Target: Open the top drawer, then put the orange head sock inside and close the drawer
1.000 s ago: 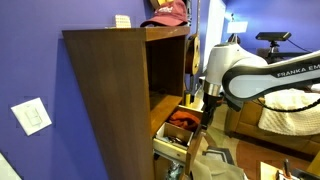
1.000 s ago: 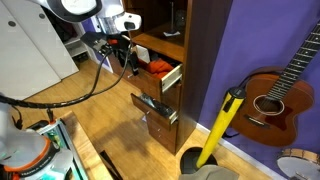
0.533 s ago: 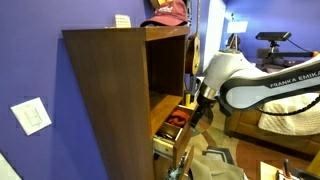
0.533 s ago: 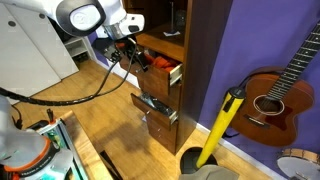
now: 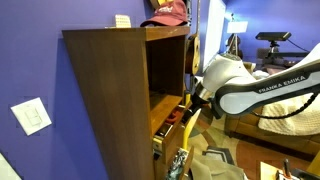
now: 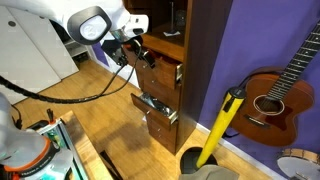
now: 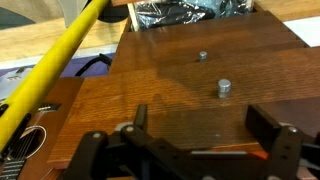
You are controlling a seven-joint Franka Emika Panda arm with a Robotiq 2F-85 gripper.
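The brown wooden cabinet point(image 5: 110, 90) shows in both exterior views. Its top drawer point(image 5: 171, 124) is still open, and it also shows in an exterior view point(image 6: 166, 71). My gripper point(image 7: 205, 125) is open and empty, with its fingers spread against the top drawer's front point(image 7: 190, 105) just above the round knob point(image 7: 224, 88). It also shows at the drawer front in both exterior views point(image 5: 190, 108) point(image 6: 141, 55). Part of the orange head sock point(image 7: 263, 154) still shows in the open drawer.
The drawer below point(image 6: 157, 104) stands partly open with dark items point(image 7: 190, 12) inside. A yellow pole point(image 6: 221, 128) and a guitar point(image 6: 272, 100) lean against the purple wall. A dark red cap point(image 5: 168, 12) lies on the cabinet top.
My gripper has moved toward the cabinet and pushed the top drawer in, from well open with the orange sock in plain sight to a little less open.
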